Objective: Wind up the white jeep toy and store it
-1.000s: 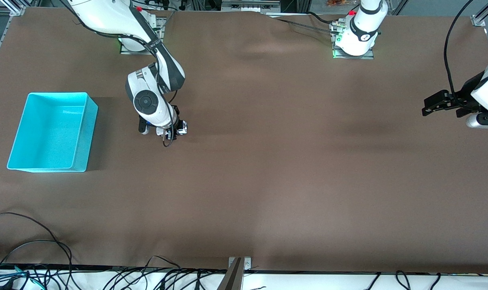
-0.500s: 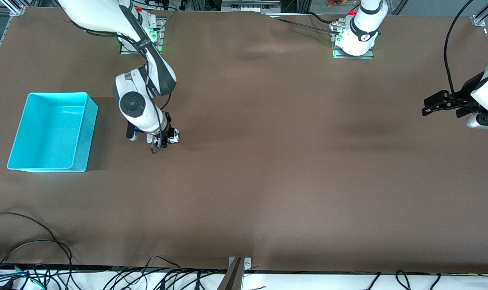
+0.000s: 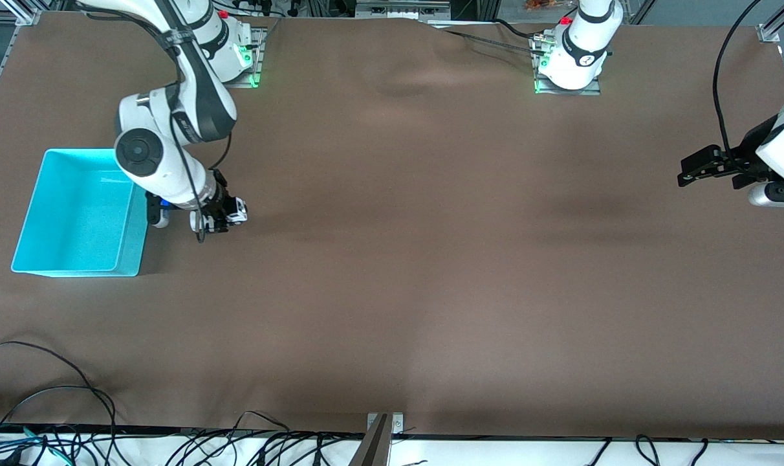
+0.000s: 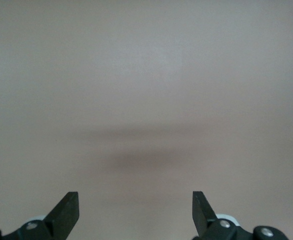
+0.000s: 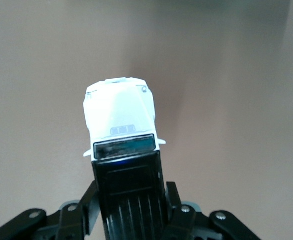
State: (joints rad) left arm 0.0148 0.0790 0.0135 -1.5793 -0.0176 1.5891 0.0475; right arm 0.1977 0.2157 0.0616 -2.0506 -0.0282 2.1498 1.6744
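My right gripper is shut on the white jeep toy, a tiny boxy white car with a black roof. It holds the toy well above the brown table, beside the turquoise bin. In the right wrist view the jeep sits between the fingers, white hood pointing away. My left gripper is open and empty in the air over the left arm's end of the table; its fingertips show wide apart over bare cloth.
The brown cloth covers the whole table. The bin's inside shows nothing in it. Black cables lie along the table edge nearest the front camera. The arm bases stand at the top.
My right arm has carried the jeep toward the turquoise bin, from mid-table to just beside the bin's wall. The left arm has not moved.
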